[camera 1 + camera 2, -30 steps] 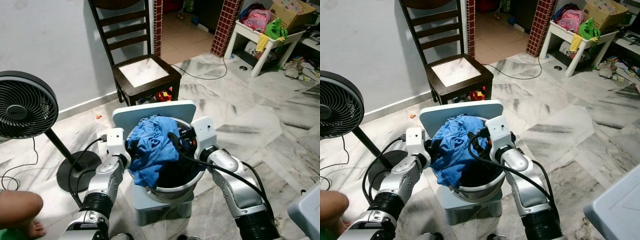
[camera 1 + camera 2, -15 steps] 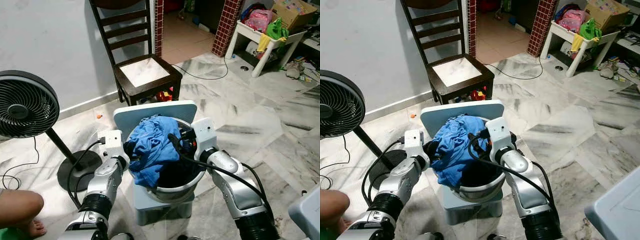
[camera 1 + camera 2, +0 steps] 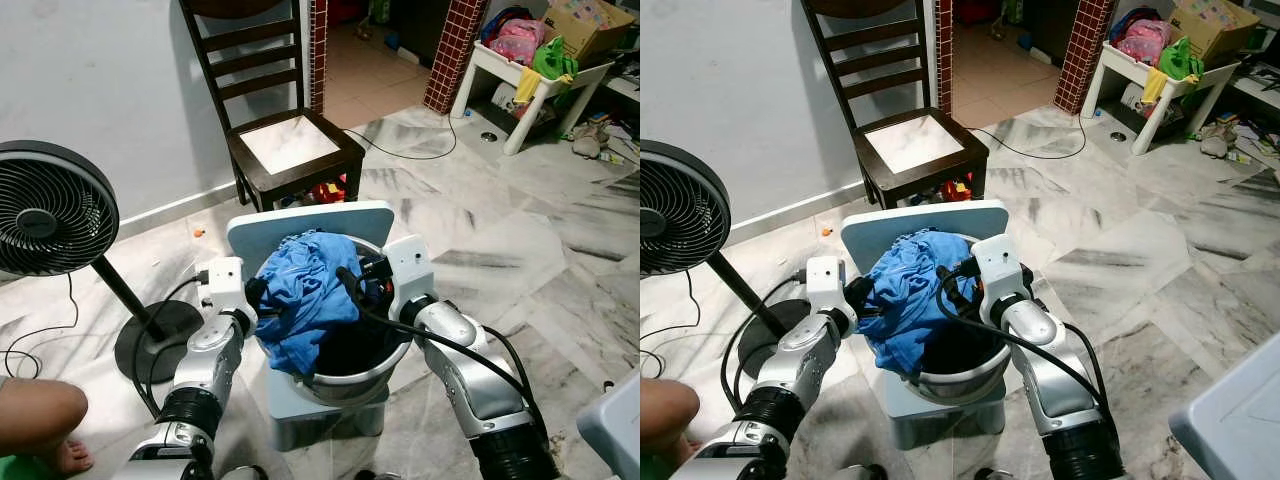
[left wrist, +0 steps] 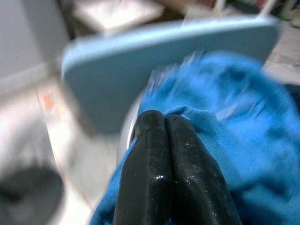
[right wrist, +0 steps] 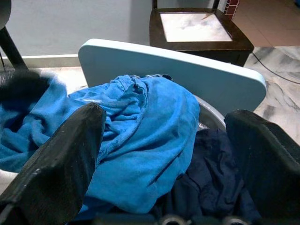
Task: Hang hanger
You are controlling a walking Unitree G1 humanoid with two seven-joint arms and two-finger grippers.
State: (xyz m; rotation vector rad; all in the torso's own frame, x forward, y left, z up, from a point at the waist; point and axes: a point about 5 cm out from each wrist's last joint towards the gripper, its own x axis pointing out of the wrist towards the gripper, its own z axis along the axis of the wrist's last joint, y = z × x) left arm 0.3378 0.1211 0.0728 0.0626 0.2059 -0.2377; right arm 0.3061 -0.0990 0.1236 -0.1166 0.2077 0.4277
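- Between the two arms: a metal basin (image 3: 345,385) full of laundry sits on a pale blue stool (image 3: 300,222). Hanging job reads as barely begun; no hanger can be made out anywhere, so its place cannot be told. All of the hanging is left to do.
- Beyond the basin from both grippers: dark wooden chair (image 3: 285,140) against the wall; black fan (image 3: 50,210) out past the left arm. A person's knee (image 3: 35,420) shows low on the left.
- Blue shirt (image 3: 305,295) heaped over the basin's left rim, a dark garment (image 5: 206,187) under it on the right gripper's side.
- Left gripper (image 4: 164,122): fingers pressed together at the shirt's edge, a fold apparently pinched, though the blur leaves this unsure.
- Right gripper (image 5: 164,140): fingers spread wide, holding nothing, poised just over the clothes at the basin's right rim.
- Against a second ago: left gripper has edged slightly outward with the cloth; shirt drape hardly changed; right gripper unmoved.
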